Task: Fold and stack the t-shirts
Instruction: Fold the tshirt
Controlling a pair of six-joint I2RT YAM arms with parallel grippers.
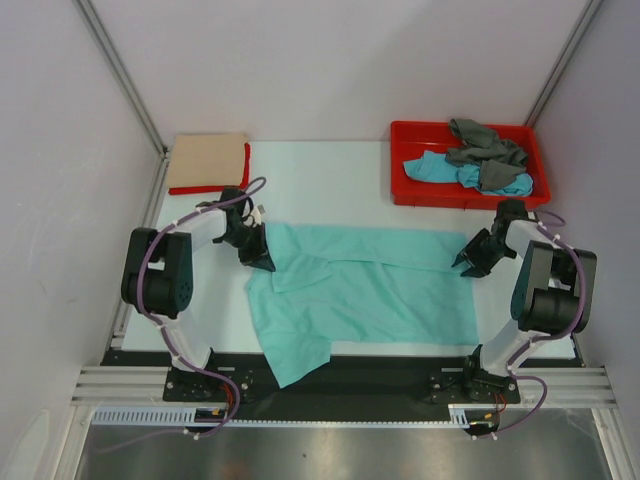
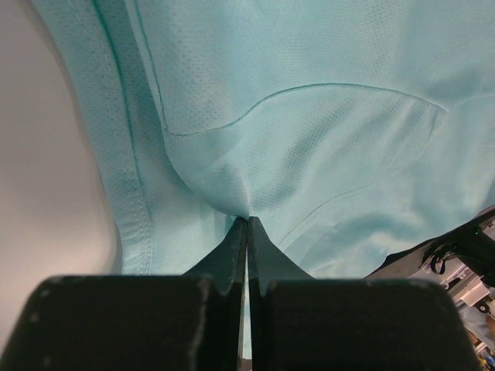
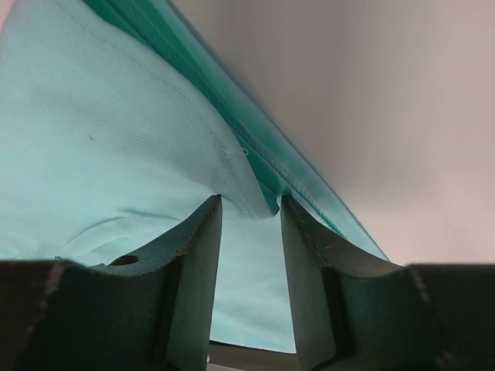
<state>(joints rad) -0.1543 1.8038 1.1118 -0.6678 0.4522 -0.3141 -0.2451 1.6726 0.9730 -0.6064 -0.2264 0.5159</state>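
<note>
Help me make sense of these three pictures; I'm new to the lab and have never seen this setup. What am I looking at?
Two robot arms stand at the near edge of a table. One picture looks down from above; the other two come from cameras on each wrist. A mint-green t-shirt lies spread between the arms. The left gripper is shut on its cloth. The right gripper is open at the shirt's other edge. At the back, a red tray holds crumpled grey and turquoise shirts, and a folded beige shirt lies on a red one.
</note>
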